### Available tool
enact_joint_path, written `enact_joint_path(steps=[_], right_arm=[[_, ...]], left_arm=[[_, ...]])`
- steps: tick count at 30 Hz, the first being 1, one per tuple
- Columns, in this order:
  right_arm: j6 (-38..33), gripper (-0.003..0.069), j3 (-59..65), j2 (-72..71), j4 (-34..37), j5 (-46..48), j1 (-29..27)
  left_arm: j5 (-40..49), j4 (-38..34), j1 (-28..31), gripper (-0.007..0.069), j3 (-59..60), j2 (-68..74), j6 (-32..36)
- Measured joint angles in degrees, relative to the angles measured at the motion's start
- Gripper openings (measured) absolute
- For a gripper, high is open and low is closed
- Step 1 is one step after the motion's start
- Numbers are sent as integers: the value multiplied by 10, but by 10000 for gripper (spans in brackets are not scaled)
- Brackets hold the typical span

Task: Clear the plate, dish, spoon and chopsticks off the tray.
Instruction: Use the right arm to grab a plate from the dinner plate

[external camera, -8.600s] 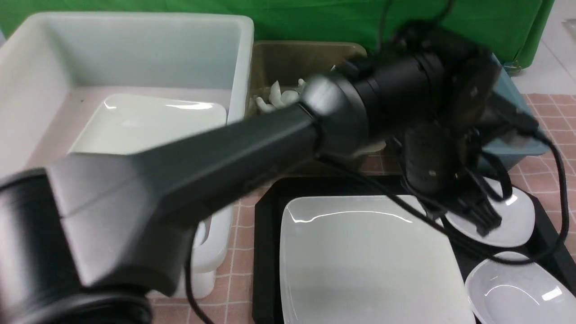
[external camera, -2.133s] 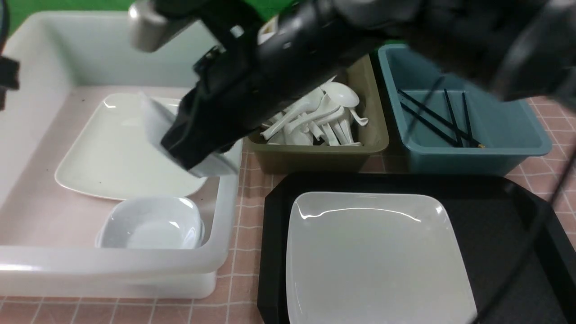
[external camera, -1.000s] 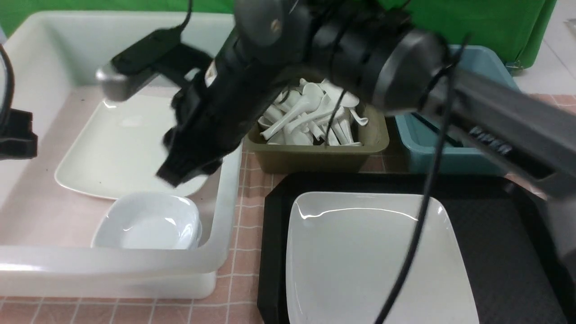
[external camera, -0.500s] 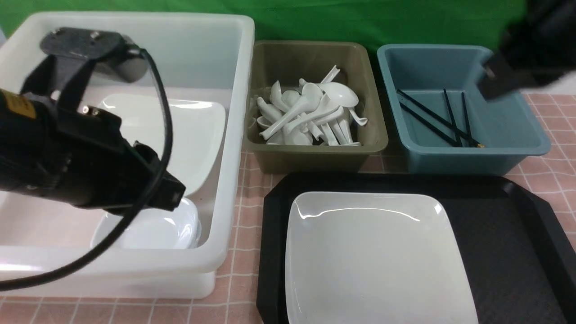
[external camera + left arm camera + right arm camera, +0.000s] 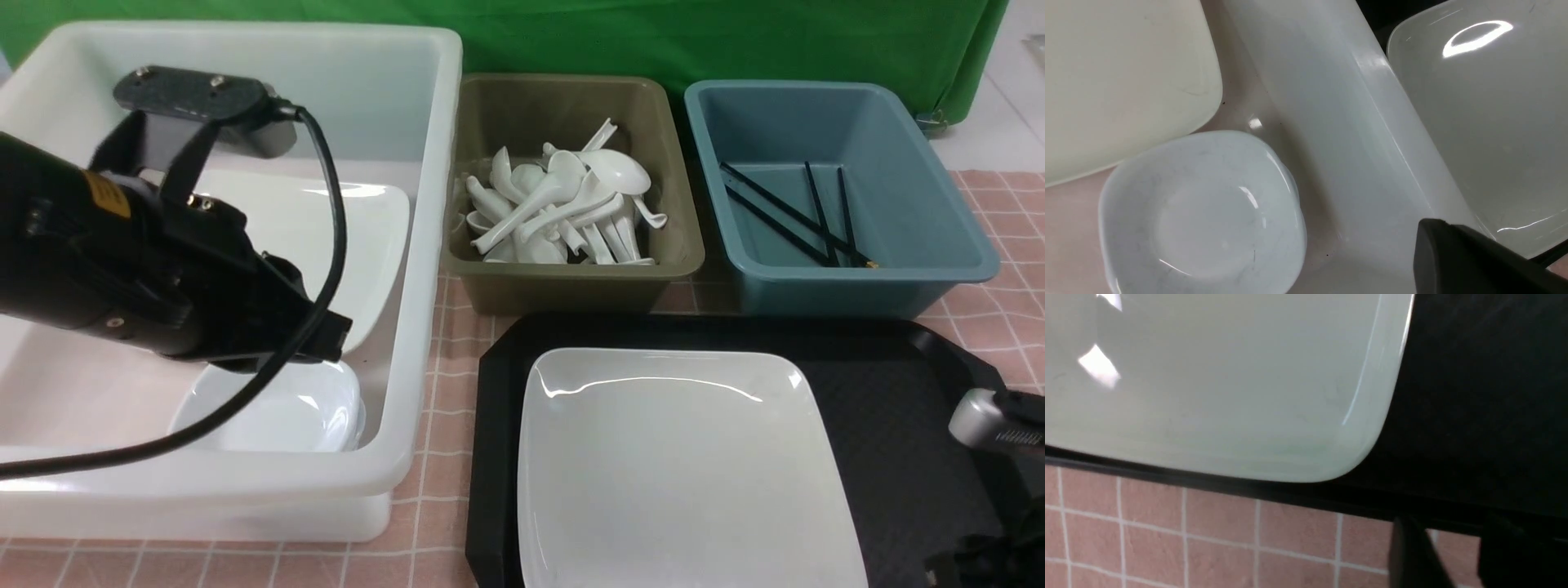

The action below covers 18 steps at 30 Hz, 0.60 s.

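**Left jaws closed over the tub, right jaws apart at the tray rim**

The left gripper [image 5: 322, 341] has its jaws pressed together, and nothing is between them. It hangs inside the white tub [image 5: 429, 245], just above a small white dish [image 5: 282, 412] that lies on the tub floor near the right wall. In the left wrist view only one black finger [image 5: 1457, 257] can be seen, over the tub wall.

The right gripper [image 5: 1451, 531] shows two dark fingers that stand apart. Only the pink checked cloth [image 5: 1290, 539] and the tray rim appear in the gap, so it grasps nothing. It is low at the near right part of the black tray [image 5: 898, 392], close to one rounded corner of the plate [image 5: 678, 465].

The plate lies flat on the left half of the tray. Behind the dish, a second square plate [image 5: 343, 237] rests in the tub, partly hidden by the left arm. Beyond the tray stand two bins side by side: an olive bin [image 5: 571, 286] with a heap of white soup spoons [image 5: 563, 212], and a blue bin [image 5: 849, 286] with the black chopsticks [image 5: 784, 216] on its floor.
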Motion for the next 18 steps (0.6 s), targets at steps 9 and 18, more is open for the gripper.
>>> enact_joint_path(steps=[9,18], right_arm=[[-51,510,10,91,135,-80,0],[-86,509,8,166,175,-122,0]], left_arm=[[7,-19,0,4,0,0,19],[17,-166,-43,4,12,4,180]])
